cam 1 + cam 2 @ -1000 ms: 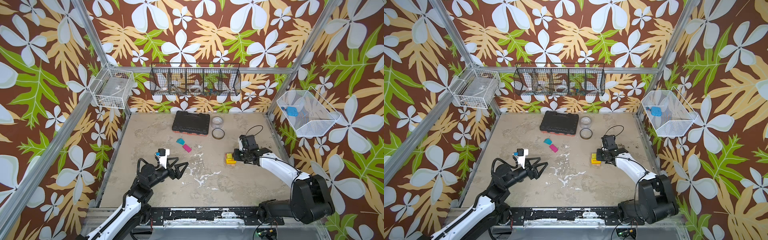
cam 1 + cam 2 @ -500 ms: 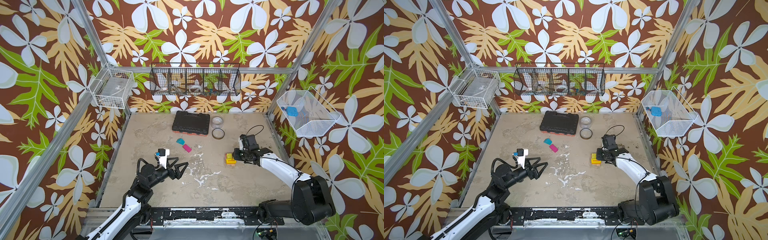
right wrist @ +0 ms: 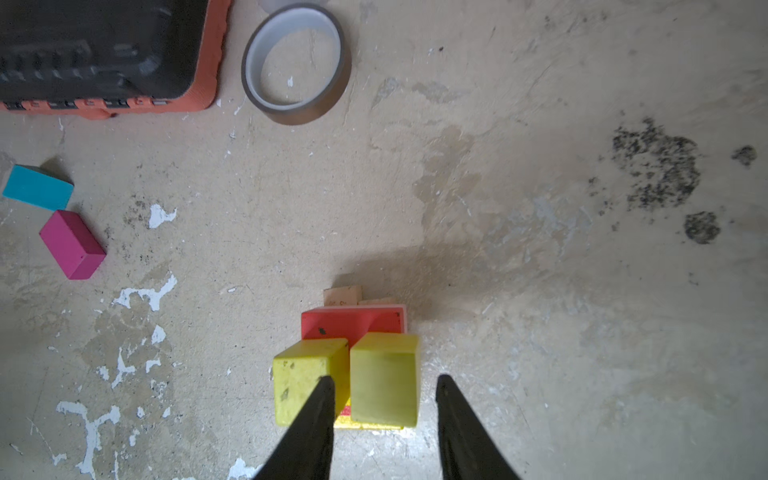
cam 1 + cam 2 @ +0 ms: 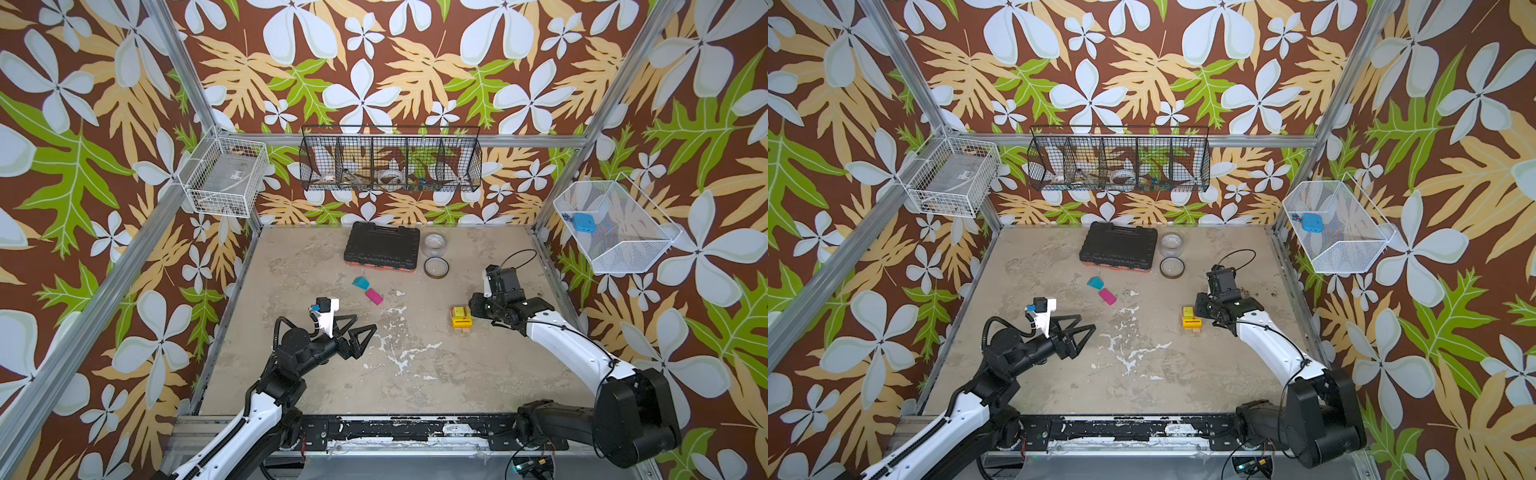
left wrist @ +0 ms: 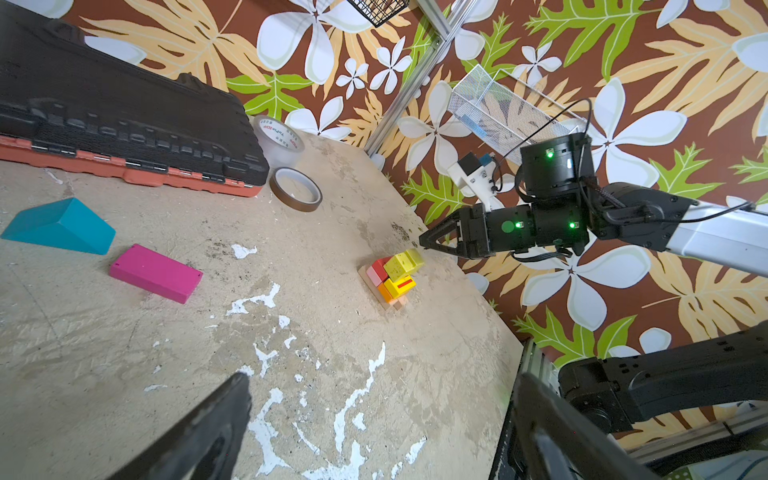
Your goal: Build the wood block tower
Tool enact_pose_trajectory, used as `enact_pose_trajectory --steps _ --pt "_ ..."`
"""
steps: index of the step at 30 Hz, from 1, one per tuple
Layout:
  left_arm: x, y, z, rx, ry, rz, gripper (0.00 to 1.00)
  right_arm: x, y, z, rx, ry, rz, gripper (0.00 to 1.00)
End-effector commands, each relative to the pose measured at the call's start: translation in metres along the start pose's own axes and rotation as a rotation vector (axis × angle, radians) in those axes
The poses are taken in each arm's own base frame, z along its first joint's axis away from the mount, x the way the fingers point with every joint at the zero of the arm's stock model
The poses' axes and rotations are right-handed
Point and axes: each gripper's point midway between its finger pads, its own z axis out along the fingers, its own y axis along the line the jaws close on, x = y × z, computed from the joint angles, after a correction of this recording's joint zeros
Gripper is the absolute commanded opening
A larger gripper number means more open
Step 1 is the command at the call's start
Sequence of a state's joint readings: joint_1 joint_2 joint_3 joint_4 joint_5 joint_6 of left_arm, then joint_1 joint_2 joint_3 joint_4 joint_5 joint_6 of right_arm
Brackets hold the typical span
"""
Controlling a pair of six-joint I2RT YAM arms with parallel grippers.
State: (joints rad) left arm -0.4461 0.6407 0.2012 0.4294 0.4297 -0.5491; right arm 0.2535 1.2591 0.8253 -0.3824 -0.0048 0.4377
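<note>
Beside the tower (image 4: 461, 318), right hand (image 3: 384, 378) slightly parted and empty; left hand (image 4: 365, 322) wide open.

Two loose blocks (image 4: 360, 283); one tower (image 4: 461, 318); two tape rolls (image 3: 291, 113); one tool case (image 4: 382, 247); three wire baskets (image 4: 390, 160).

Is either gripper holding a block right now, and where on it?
Nothing is held. The right gripper is beside the tower, slightly parted with nothing between its fingers; the left gripper is open and empty.
</note>
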Motion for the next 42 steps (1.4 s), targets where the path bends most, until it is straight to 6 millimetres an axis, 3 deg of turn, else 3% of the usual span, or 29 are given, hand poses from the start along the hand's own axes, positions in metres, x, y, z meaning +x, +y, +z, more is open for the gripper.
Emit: enact_pose_trajectory --steps 1,9,18,23,33,42 --pt "-0.004 -0.003 0.000 0.011 -0.014 0.000 1.00 -0.008 -0.013 -0.009 0.056 -0.050 0.018 0.41" --pt "-0.001 0.023 0.013 -0.118 0.006 -0.063 1.00 0.001 -0.042 -0.002 0.063 -0.033 0.114 0.36" --pt "0.040 0.032 0.071 -0.253 0.183 -0.046 0.99 0.013 -0.034 0.022 0.011 0.044 0.100 0.32" --pt "0.052 0.030 0.089 -0.258 0.225 -0.049 0.98 0.015 -0.030 0.029 -0.014 0.061 0.096 0.33" --pt "0.065 0.036 0.101 -0.274 0.270 -0.042 0.97 0.019 -0.025 0.035 -0.038 0.085 0.092 0.32" --pt "0.065 0.032 0.104 -0.255 0.278 -0.041 0.97 0.019 -0.024 0.037 -0.040 0.088 0.088 0.32"
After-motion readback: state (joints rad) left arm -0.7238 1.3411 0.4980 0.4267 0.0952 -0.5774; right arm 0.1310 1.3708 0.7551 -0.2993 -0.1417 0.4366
